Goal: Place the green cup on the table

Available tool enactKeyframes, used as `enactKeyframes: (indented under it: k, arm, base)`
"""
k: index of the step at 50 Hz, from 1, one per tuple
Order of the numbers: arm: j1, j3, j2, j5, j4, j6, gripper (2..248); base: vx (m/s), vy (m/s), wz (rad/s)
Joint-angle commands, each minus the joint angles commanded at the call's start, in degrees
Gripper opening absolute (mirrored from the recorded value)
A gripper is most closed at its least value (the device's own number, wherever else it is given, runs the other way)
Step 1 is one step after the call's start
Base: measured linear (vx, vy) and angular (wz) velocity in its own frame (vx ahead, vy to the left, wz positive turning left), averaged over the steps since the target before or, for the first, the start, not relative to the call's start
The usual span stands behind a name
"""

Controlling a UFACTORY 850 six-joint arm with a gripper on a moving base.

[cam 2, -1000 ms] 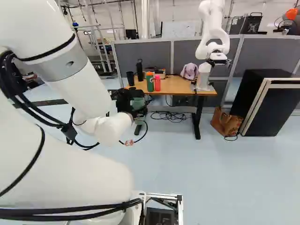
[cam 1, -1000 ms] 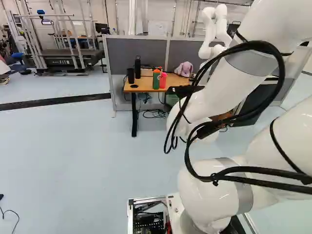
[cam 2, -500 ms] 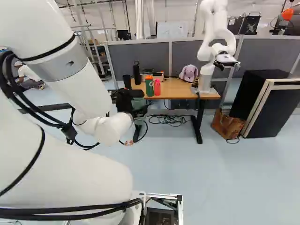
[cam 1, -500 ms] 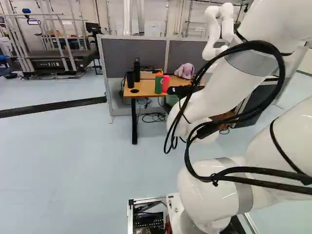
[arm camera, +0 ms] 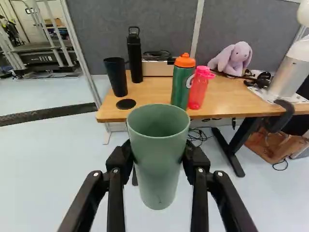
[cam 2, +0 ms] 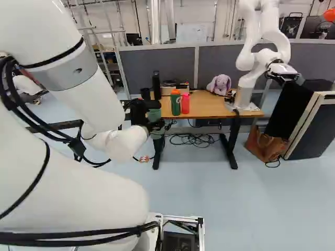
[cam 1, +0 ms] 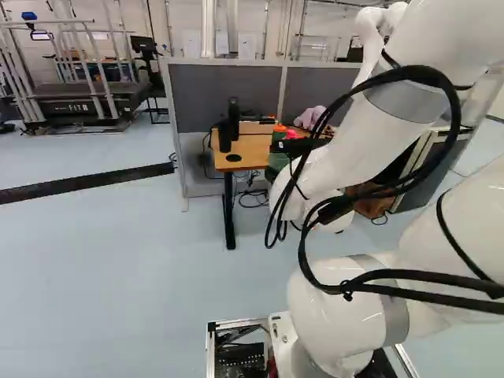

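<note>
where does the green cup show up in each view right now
Left base view: just right of the middle, the green cup is partly hidden by the arm.
Right base view: just left of the middle, past the arm's wrist.
Wrist view: held between the gripper's two fingers, with the table beyond.
Shared landmark: the purple plush rabbit on the table.

Light capitals reading "FIT", followed by one unclear character, stand on the dark base of the treadmill (cam 1: 127, 99) in the upper left of the left base view. The green bottle (cam 2: 176, 103), just above the middle of the right base view, bears a round pale mark resembling a "G"
</note>
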Motion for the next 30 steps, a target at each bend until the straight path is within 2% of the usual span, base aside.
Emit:
enactKeyframes:
  k: [9, 10, 14, 21, 30]
  arm:
    - [0.0, 0.0, 0.0, 0.0, 0.0, 0.0, 122]
    - [0.7, -1.2, -1.4, 0.0, 0.0, 0.0, 122]
    - [1.2, -2.2, -2.5, 0.0, 0.0, 0.0, 122]
    - [2.0, -3.8, -4.4, 0.0, 0.0, 0.0, 122]
    - [3.0, -6.1, -7.0, 0.0, 0.0, 0.0, 122]
  base:
    - [0.284, 0.265, -0.066]
    - [0.257, 0.224, -0.036]
    - [0.186, 0.181, 0.111]
    - [0.074, 0.064, 0.041]
    - [0.000, 0.000, 0.000]
